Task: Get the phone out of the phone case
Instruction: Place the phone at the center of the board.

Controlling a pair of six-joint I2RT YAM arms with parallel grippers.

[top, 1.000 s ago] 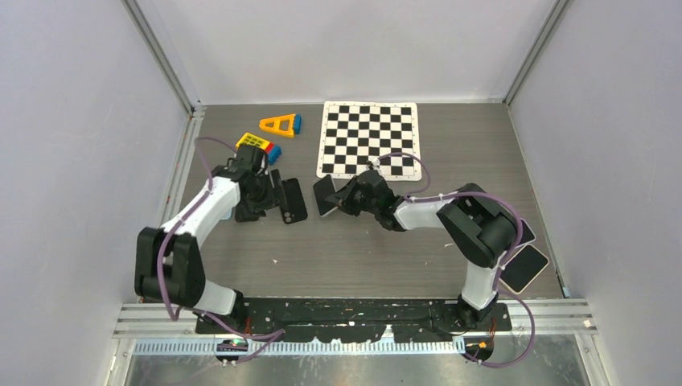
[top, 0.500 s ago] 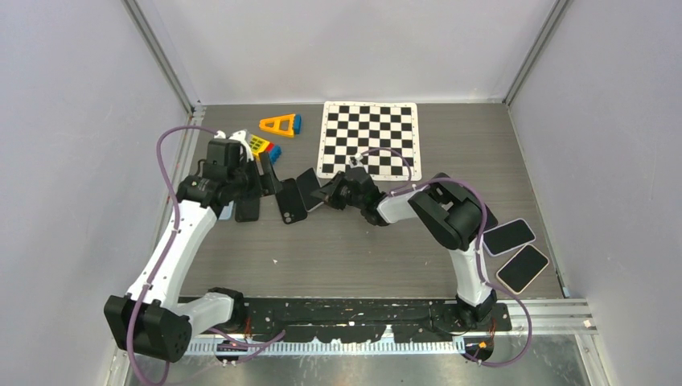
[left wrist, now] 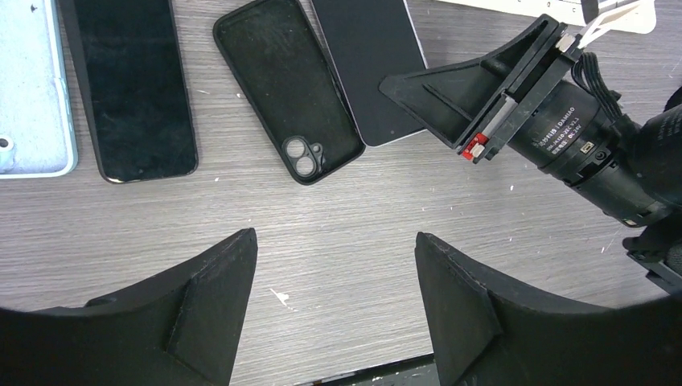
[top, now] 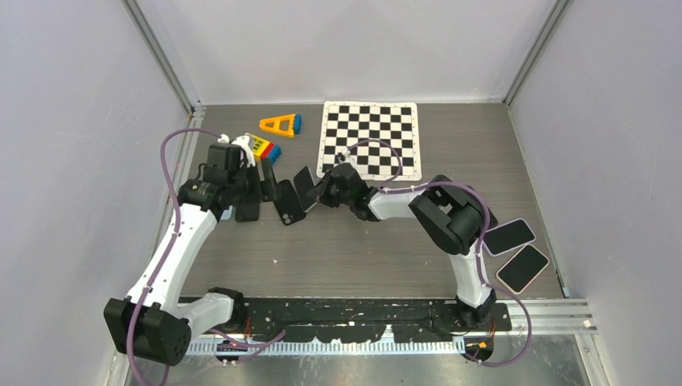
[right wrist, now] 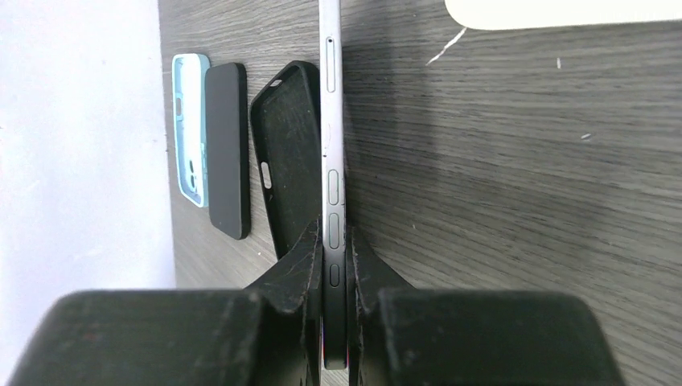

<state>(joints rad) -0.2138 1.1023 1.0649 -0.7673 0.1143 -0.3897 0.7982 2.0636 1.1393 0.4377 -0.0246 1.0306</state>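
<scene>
Nearest the arm bases, off to the right, lie two spare phones, the nearer spare phone (top: pixel 523 268) and the farther spare phone (top: pixel 509 236), side by side and well apart from the work. Mid-table, the left gripper (left wrist: pixel 334 237) hovers above the wood with its jaws spread wide and nothing between them. Just beyond it the black phone case (left wrist: pixel 289 88) lies empty, hollow side up, its camera cutout toward the near end. The phone (right wrist: pixel 331 121) is out of the case and just beside it on the right, pinched face and back by the right gripper (right wrist: pixel 334 241), whose fingers are closed tight on its near end – whether its far end touches the table I cannot tell. Left of the case lie a black phone (left wrist: pixel 133 88) and a pale blue case (left wrist: pixel 32 88). Farther back sit a yellow block (top: pixel 261 146), an orange triangle block (top: pixel 280 124) and – at the far edge – a checkerboard (top: pixel 370 138).
</scene>
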